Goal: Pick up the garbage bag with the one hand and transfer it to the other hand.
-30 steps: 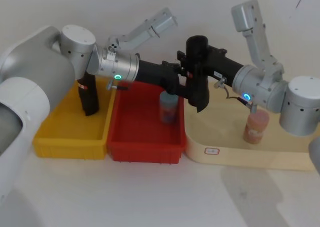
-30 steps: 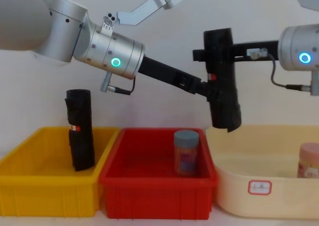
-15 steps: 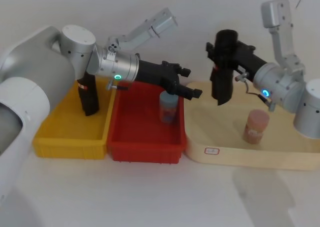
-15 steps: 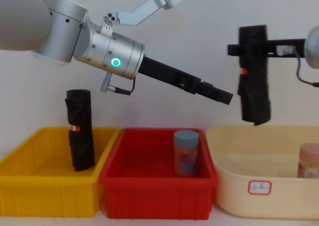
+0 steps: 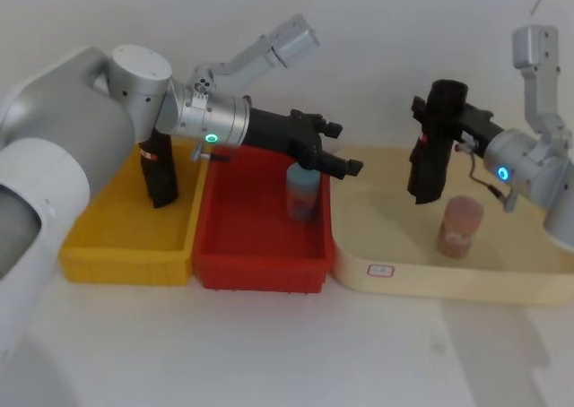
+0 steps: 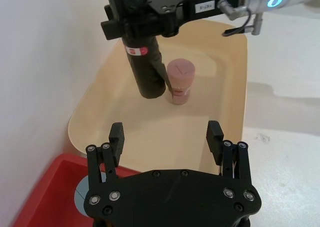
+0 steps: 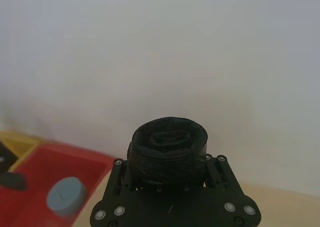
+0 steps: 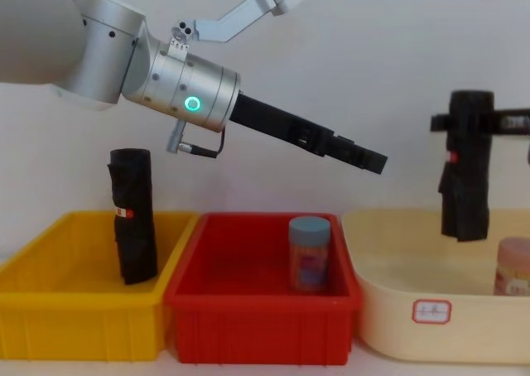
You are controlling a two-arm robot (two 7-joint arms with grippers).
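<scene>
- Two pincers were at work, and the right pincer (image 5: 429, 136), on the blue-ringed arm, had the prize: its fingers were clamped on the upper part of the garbage bag (image 5: 433, 143).
- That garbage bag hung upright in the air over the cream tray (image 5: 395, 250), its lower end clear of the tray floor, with its small red-white label facing out in the left wrist view (image 6: 137, 50).
- Just beside the hanging roll, a pink jar (image 5: 459, 228) stood on the tray floor; from the chest view the roll (image 8: 466, 164) sat left of the jar (image 8: 513, 266) and higher.
- From the right wrist view, the rolled top of the bag (image 7: 168, 146) sat squeezed between the two fingers.
- Over on the other side, the left pincer (image 5: 343, 147), on the green-ringed arm, hovered empty above the red bin (image 5: 260, 272), its fingers spread apart, well apart from the bag.
- Under that pincer, a blue-lidded jar (image 5: 302, 190) stood upright in the red bin.
- Far left, a second black roll (image 5: 159, 169) leaned in the yellow bin (image 5: 126, 255), red band showing.
- All three containers sat side by side on the white counter (image 5: 269, 353), yellow, red, then cream.
</scene>
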